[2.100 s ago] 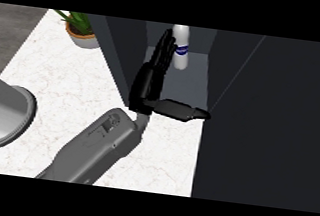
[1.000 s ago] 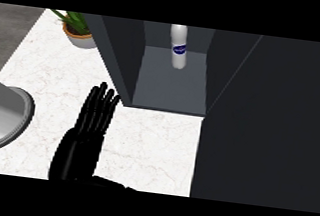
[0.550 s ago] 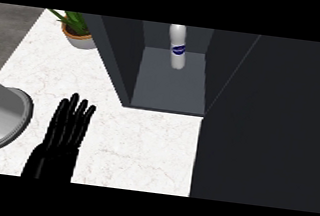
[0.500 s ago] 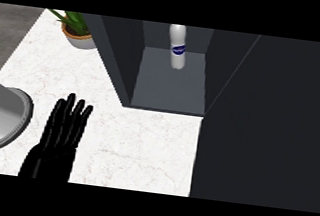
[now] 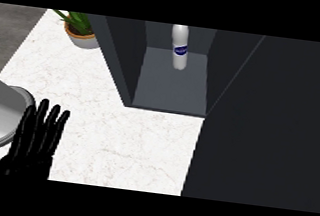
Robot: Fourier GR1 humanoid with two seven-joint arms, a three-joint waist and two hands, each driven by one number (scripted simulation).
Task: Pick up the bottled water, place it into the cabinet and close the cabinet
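1 bottled water (image 5: pixel 179 52), 1 cabinet (image 5: pixel 171 89), 1 potted plant (image 5: pixel 80 30), 1 hand (image 5: pixel 37 138).

Single head view | looks steeply down from above | white counter (image 5: pixel 116 125) fills left | open cabinet (image 5: pixel 173 89) upper centre | no second view.

The only marking in view is a dark blue label (image 5: pixel 181 49) around the middle of the white water bottle (image 5: pixel 178 57), which stands at the back of the open cabinet (image 5: pixel 171 89), near its rear wall. Pale marks show on the label, but no word, brand or number can be read.
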